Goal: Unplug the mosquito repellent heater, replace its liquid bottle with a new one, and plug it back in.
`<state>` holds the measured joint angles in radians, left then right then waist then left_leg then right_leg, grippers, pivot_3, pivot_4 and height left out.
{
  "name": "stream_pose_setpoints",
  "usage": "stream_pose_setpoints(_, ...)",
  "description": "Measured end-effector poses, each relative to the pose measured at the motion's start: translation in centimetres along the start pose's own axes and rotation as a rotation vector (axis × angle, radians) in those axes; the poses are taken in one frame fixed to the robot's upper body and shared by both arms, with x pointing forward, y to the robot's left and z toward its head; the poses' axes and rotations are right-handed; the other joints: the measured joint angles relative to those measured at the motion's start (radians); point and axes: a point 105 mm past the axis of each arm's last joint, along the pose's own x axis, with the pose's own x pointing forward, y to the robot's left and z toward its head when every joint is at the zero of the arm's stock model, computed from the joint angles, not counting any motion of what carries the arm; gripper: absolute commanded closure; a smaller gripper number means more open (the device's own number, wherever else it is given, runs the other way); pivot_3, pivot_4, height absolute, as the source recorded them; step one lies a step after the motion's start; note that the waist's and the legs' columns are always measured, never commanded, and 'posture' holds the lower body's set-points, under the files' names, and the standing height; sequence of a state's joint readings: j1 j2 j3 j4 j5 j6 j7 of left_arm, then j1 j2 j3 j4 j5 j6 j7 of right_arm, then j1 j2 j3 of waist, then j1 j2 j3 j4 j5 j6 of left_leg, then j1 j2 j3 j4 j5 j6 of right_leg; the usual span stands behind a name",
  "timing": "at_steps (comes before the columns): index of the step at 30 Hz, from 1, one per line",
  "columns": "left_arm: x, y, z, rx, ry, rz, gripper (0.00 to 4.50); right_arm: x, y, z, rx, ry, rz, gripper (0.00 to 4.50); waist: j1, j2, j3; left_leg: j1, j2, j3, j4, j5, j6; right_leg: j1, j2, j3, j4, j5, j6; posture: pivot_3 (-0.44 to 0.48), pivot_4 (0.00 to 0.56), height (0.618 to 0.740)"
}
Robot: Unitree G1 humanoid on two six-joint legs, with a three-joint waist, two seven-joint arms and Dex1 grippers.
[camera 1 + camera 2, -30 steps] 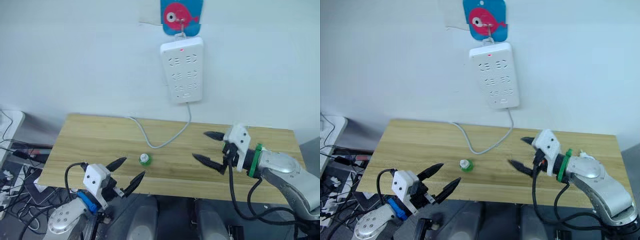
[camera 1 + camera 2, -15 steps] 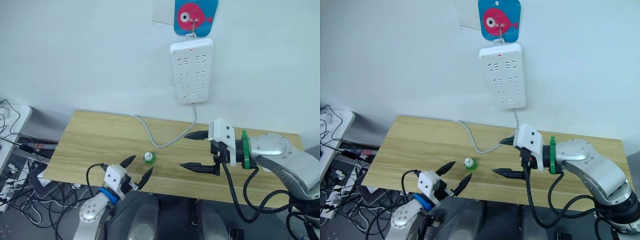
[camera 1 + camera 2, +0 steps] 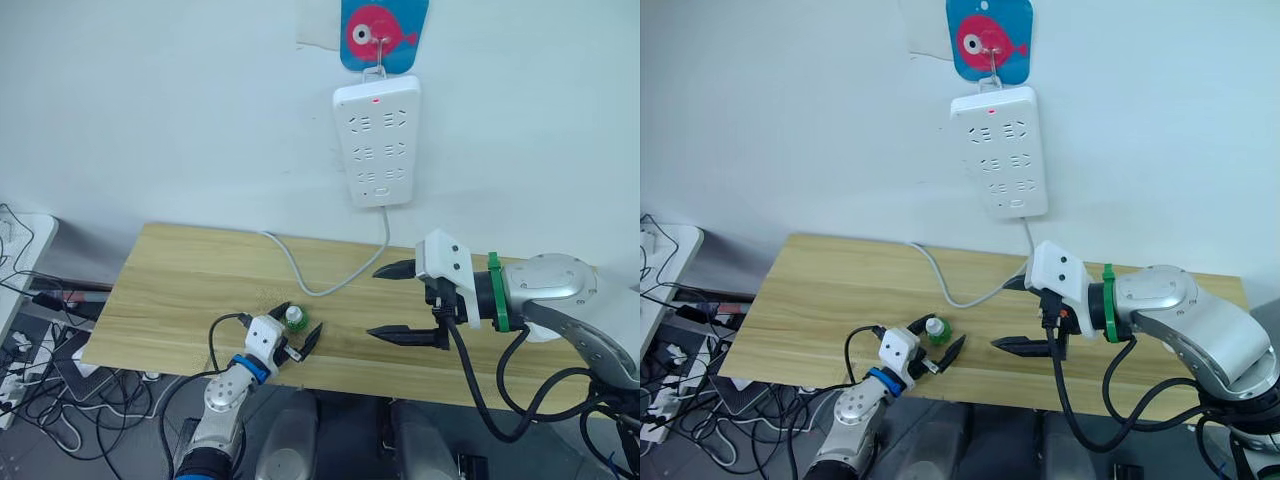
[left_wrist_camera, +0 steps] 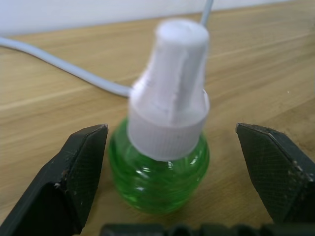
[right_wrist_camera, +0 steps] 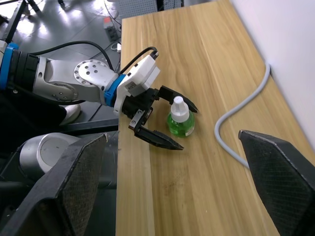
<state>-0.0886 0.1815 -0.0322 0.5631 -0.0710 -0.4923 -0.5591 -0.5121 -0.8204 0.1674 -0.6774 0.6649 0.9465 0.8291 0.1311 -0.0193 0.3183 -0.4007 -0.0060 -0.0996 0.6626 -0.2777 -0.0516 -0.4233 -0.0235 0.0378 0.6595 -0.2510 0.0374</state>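
Bottle: a small green translucent liquid bottle with a white tapered cap (image 3: pixel 291 319) stood upright on the light wooden tabletop (image 3: pixel 180 280), lower centre-left of the head views, roughly midway between the table's front and back edges.
Left gripper: the left gripper (image 3: pixel 291 335) sat low at the bottle, its two black fingers (image 4: pixel 74 172) spread on either side of the green body; the left wrist view showed a clear gap on each side, so nothing was pinched yet.
Right gripper: the right gripper (image 3: pixel 395 302) hovered above the tabletop at centre-right of the head views, fingers wide apart and empty, well apart from the bottle.
Power strip: a long white power strip (image 3: pixel 377 140) hung on the white wall at upper centre, under a blue card with a pink fish (image 3: pixel 384 30); a small red light glowed near its top and its sockets looked unoccupied.
Cable: the strip's grey cord (image 3: pixel 300 275) drooped onto the table and curved just behind the bottle.
Heater: the mosquito repellent heater could not be made out in these views.
Progress: judging from the empty sockets, unplugging seemed done; the grasp on the bottle was about to be closed. Fitting a bottle into the heater and plugging back in appeared left to do.
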Motion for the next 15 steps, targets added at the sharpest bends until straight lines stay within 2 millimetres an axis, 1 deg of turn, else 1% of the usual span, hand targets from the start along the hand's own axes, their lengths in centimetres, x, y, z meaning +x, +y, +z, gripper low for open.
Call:
stream_pose_setpoints(1, 0.10, 0.02, 0.03, 0.000, -0.004, 0.004, 0.00, -0.05, 0.01, 0.01, 0.003, 0.001, -0.002, 0.01, 0.000, 0.000, 0.000, 0.000, 0.000, 0.000, 0.000, 0.000, 0.000, 0.000, 0.000, 0.000, 0.000, 0.000, 0.000, 0.185, 0.311, 0.740)
stream_pose_setpoints(2, 0.10, 0.04, -0.01, 0.003, -0.005, 0.005, 0.39, -0.12, 0.03, 0.07, 0.003, 0.000, -0.004, 0.00, -0.001, 0.000, 0.000, 0.000, 0.000, 0.000, 0.000, 0.000, 0.000, 0.000, 0.000, 0.000, 0.000, 0.000, 0.000, 0.175, 0.309, 0.740)
stream_pose_setpoints(3, 0.06, 0.08, -0.06, 0.004, -0.005, 0.008, 0.55, -0.19, 0.08, 0.12, 0.006, 0.000, -0.002, 0.00, -0.001, 0.000, 0.000, 0.000, 0.000, 0.000, 0.000, 0.000, 0.000, 0.000, 0.000, -0.001, 0.001, 0.000, 0.000, 0.175, 0.309, 0.740)
stream_pose_setpoints(8, -0.05, 0.26, -0.15, 0.020, -0.004, 0.021, 2.16, -0.39, -0.10, 0.18, 0.015, 0.002, -0.024, 0.00, -0.005, 0.000, 0.000, 0.000, 0.000, 0.000, 0.000, 0.000, 0.000, 0.000, 0.000, 0.000, 0.001, 0.000, 0.000, 0.174, 0.308, 0.740)
stream_pose_setpoints(9, -0.04, 0.31, -0.15, 0.023, -0.003, 0.020, 2.22, -0.38, -0.11, 0.16, 0.018, 0.003, -0.025, 0.00, -0.005, 0.000, 0.000, 0.000, 0.000, 0.000, 0.000, 0.000, 0.000, 0.000, 0.000, -0.001, 0.001, 0.000, 0.000, 0.174, 0.308, 0.740)
stream_pose_setpoints(15, -0.20, 0.50, -0.08, 0.025, 0.008, 0.011, 2.22, -0.43, -0.38, 0.03, 0.022, 0.004, -0.049, 0.00, -0.010, 0.000, 0.000, 0.000, 0.000, 0.000, 0.000, 0.000, 0.000, 0.000, 0.000, -0.001, 0.001, 0.000, 0.000, 0.180, 0.310, 0.740)
